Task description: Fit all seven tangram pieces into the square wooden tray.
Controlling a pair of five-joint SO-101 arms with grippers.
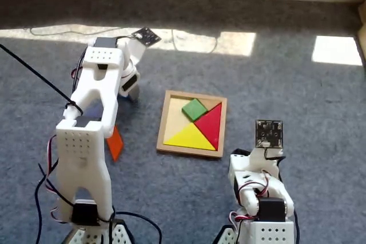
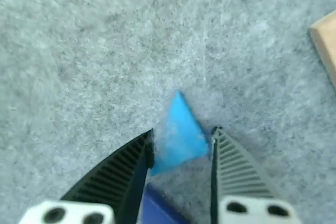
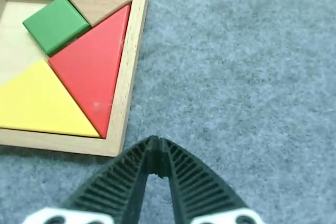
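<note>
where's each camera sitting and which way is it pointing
High view: fixed overhead, looking down at the tray on grey carpet; the left arm and right arm both show.
Left wrist view: on the left arm's wrist, looking down past its open end effector at a blue triangle between the fingers.
Right wrist view: on the right arm's wrist, looking down past its shut end effector at the tray's corner.
Shared: high and right wrist views both show the green square, red triangle and yellow triangle in the tray.
</note>
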